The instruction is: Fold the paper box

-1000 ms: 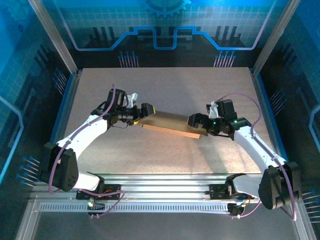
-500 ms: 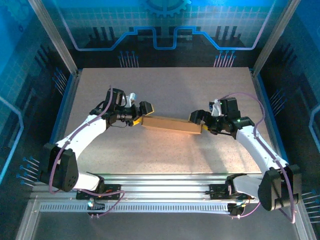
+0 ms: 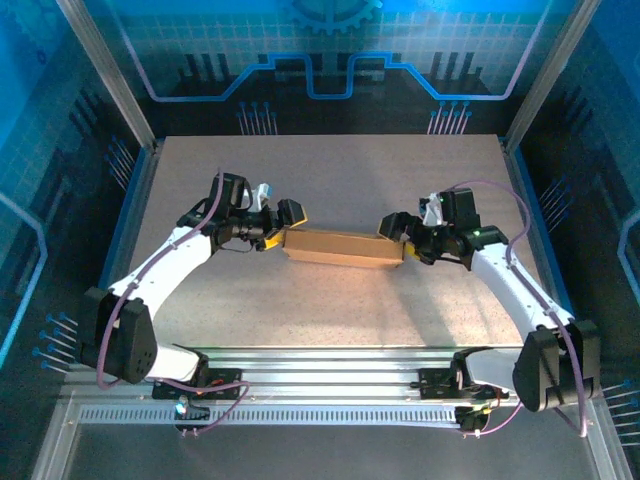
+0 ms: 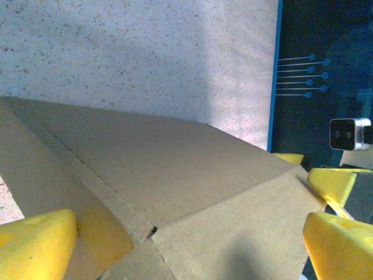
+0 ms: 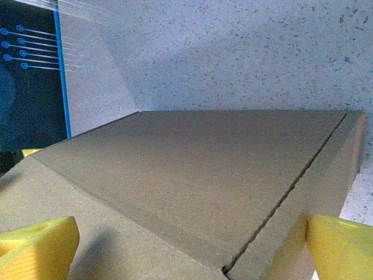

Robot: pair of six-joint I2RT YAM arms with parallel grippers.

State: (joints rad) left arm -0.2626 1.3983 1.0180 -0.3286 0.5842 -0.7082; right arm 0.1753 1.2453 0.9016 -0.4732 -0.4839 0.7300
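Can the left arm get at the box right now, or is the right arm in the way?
Likely yes: the left gripper sits at the box's left end, fingers either side of it; the right gripper is at the other end, clear.

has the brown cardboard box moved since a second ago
Yes. The brown cardboard box has swung: its right end went slightly away from the metal rail at the near edge, so it lies more level.

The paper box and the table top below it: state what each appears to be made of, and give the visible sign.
The paper box: plain brown cardboard, matte; dull fibrous face, pressed creases and a cut slit show in the wrist views. The table top: hard, pale, dark-speckled sheet, perhaps laminate or stone-look composite; the look leaves it open.
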